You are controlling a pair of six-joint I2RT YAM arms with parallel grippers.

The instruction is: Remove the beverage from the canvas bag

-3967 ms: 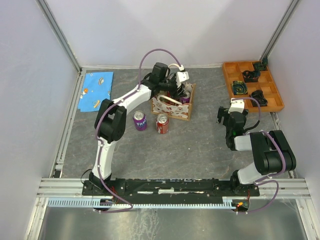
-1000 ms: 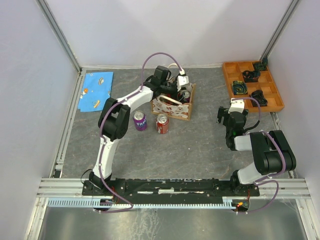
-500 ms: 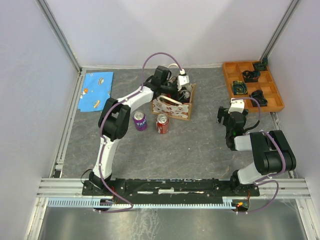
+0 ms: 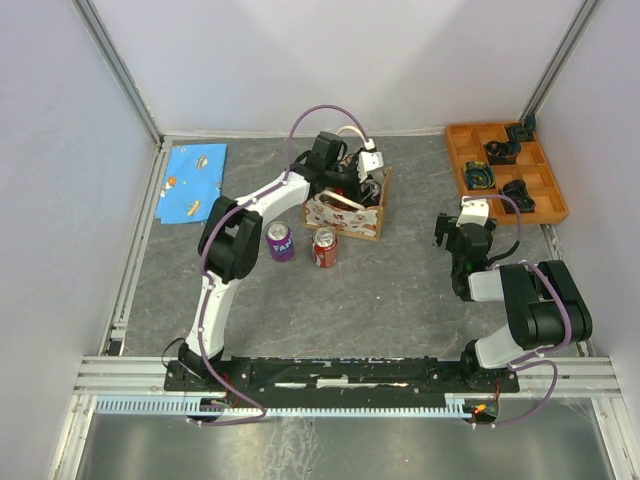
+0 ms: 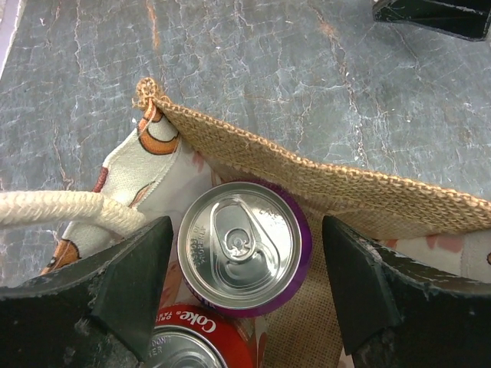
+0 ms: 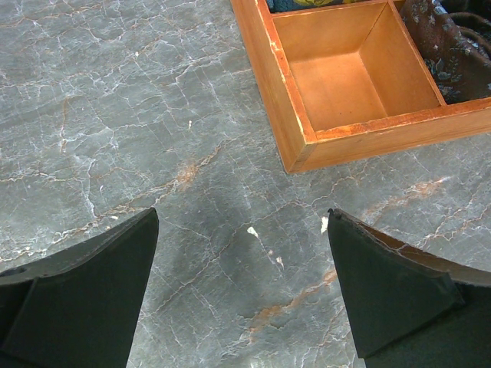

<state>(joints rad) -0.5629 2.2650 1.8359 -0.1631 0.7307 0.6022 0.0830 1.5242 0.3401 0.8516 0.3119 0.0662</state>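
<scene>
Four cans in all: two inside the canvas bag (image 5: 330, 180), two out on the desk (image 4: 400, 290). In my left wrist view the purple can (image 5: 244, 247) stands upright in the bag, silver top and tab showing. At its 7 o'clock is the red can (image 5: 192, 345), which reads "Coke". My left claw (image 5: 245, 230) is spread apart, with one finger at 9 and one at 3 o'clock of the purple can; I cannot tell whether they touch it. One cream rope handle (image 5: 61, 208) lies at 9 o'clock. From above, the bag sits towards 12 o'clock of the desk's middle. At its 7 o'clock stand an outer purple can (image 4: 279, 241), lettered "FA", and an outer red can (image 4: 324, 247). My right claw (image 6: 242, 215) is apart too, over bare desk, with one orange tray (image 6: 276, 84) at 1 o'clock. One blue printed sheet (image 4: 193, 181) lies at 10 o'clock.
</scene>
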